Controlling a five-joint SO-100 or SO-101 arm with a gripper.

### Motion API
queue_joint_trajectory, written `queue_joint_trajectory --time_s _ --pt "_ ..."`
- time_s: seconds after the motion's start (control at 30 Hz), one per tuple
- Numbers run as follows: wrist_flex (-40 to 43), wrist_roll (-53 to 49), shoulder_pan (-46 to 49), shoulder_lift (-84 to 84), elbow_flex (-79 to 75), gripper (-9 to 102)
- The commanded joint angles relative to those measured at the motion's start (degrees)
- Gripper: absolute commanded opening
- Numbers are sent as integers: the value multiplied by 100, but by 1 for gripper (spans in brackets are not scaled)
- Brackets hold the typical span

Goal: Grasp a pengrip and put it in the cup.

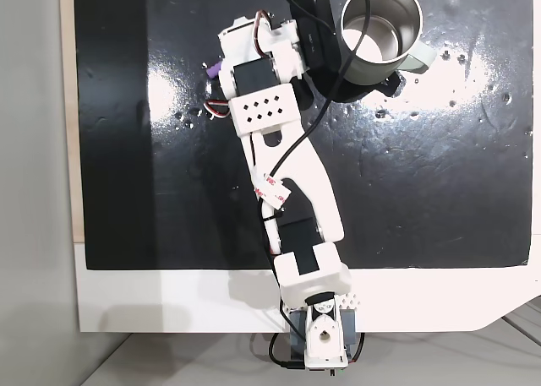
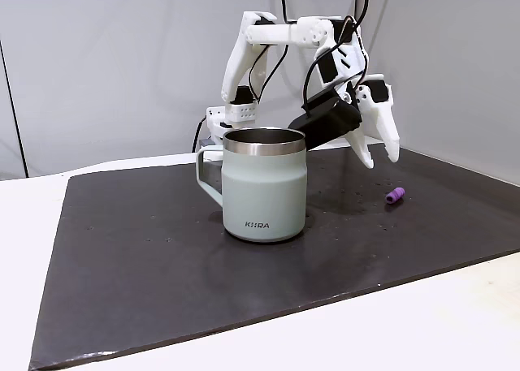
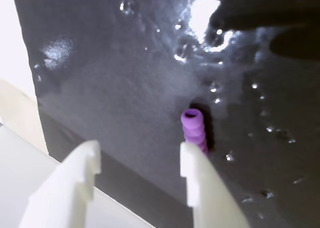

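- The white two-finger gripper (image 3: 140, 153) has its jaws partly open, and nothing is held between them.
- In the wrist view the small purple ribbed rubbery pengrip (image 3: 194, 129) lies on the black mat (image 3: 125, 78), just ahead of the tip of the right-hand white finger (image 3: 197, 180); whether that finger touches it cannot be told, since the finger's tip overlaps the pengrip's near end.
- The left-hand finger (image 3: 75, 178) stands well to the side of the pengrip, over the mat's edge and the pale table (image 3: 20, 168) below it.
- In a fixed view from the side the gripper (image 2: 378, 156) hangs with its fingertips pointing down, raised above the mat (image 2: 146, 257), and the pengrip (image 2: 395, 196) rests on the mat below and slightly to the right of the tips, apart from them.
- In a fixed view from above only a sliver of the pengrip (image 1: 214, 68) peeks out at the left side of the white arm (image 1: 279, 158), which covers the gripper.
- The round metal cup (image 2: 265, 184), pale grey-green outside with a shiny steel rim and a side handle, stands upright on the mat; from above, the cup (image 1: 385, 40) sits near the mat's far edge, to the right of the arm's head, well apart from the pengrip.
- A black cable (image 1: 330, 90) crosses over the cup's opening from above.
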Motion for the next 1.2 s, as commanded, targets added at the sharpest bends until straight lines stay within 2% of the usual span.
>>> queue_joint_trajectory --time_s 0.0,0.33,0.6,0.9,1.03,1.17 --pt "35 53 -246 -158 -580 22" --pt "62 325 -782 -861 -905 23" --pt "132 396 -844 -1143 -1011 23" --pt "281 369 -729 -1397 -932 10" --pt "281 334 -703 -1424 -958 0" --pt "396 343 -677 -1415 -1055 0"
